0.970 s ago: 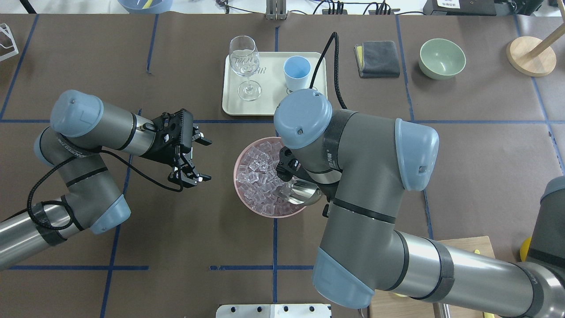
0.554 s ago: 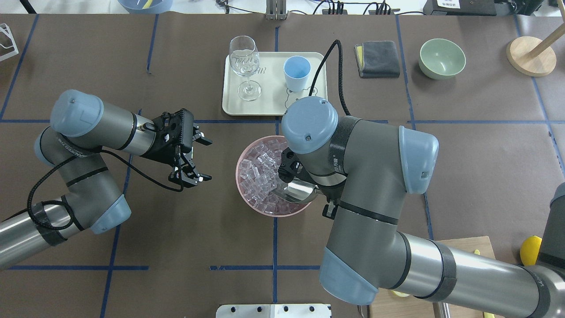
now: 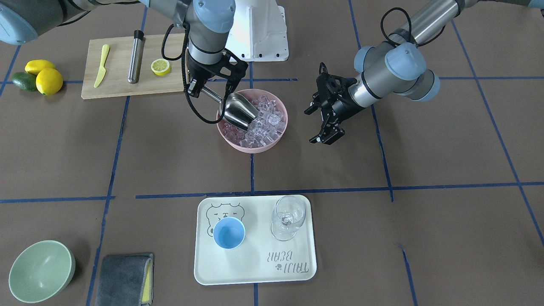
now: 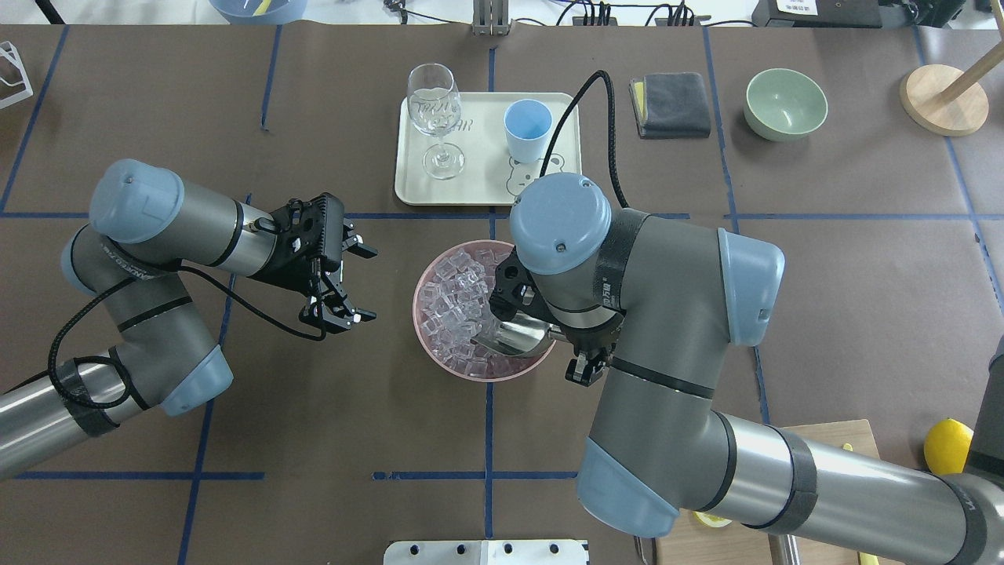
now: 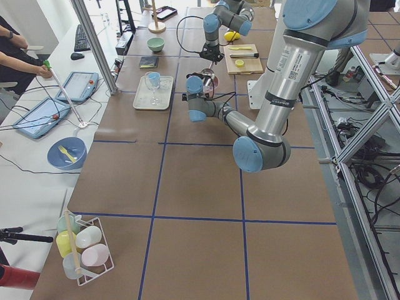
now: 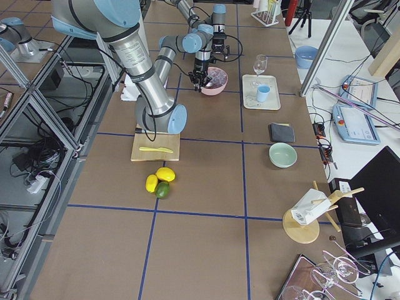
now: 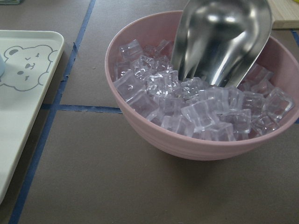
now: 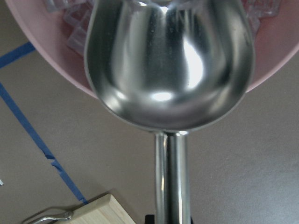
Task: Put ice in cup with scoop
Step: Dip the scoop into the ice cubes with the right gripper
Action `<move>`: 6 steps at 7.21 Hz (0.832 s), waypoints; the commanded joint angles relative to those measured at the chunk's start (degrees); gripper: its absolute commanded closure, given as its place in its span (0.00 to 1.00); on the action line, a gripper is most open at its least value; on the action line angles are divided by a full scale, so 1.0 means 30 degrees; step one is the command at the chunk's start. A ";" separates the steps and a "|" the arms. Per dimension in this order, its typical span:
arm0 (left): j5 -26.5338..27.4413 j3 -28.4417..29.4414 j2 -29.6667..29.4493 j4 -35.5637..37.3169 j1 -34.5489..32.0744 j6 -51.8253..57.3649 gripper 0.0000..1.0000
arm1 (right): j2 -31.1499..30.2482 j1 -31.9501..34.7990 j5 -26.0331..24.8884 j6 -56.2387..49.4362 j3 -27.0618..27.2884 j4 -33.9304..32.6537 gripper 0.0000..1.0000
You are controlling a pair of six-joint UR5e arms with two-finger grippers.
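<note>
Right claw (image 3: 199, 88) grips the scoop (image 3: 238, 111) by its handle, mouth in the ice (image 3: 267, 121) of the pink bowl (image 3: 255, 149), centre frame. Push deeper, then level before lifting (1 full load) toward the cup (image 3: 229, 232), lower centre. Left claw (image 3: 315, 126) hangs open, idle.

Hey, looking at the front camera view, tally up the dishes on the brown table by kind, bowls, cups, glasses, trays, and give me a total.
Bowls: 2, the pink bowl holding ice and the green bowl
Cups: 1, the blue cup
Wine glasses: 1, the wine glass
Trays: 1, the tray
Total: 5
</note>
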 commanded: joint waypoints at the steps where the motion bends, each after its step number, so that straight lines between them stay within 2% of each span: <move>1: 0.0000 -0.0003 -0.0009 0.0000 -0.0021 -0.0004 0.00 | -0.0399 -0.0034 -0.0010 0.0110 0.0026 0.0555 1.00; 3: 0.0000 -0.0003 -0.0009 0.0000 -0.0079 -0.0033 0.00 | -0.1420 -0.0005 0.0106 0.1069 -0.0003 0.3293 1.00; 5: 0.0000 -0.0032 -0.0009 0.0000 -0.0079 -0.0004 0.00 | -0.1368 0.0083 0.0224 0.1861 0.0462 0.3924 1.00; 6: 0.0000 -0.0062 -0.0009 0.0000 -0.0108 -0.0033 0.00 | -0.1571 0.0141 0.0224 0.2419 0.0523 0.4970 1.00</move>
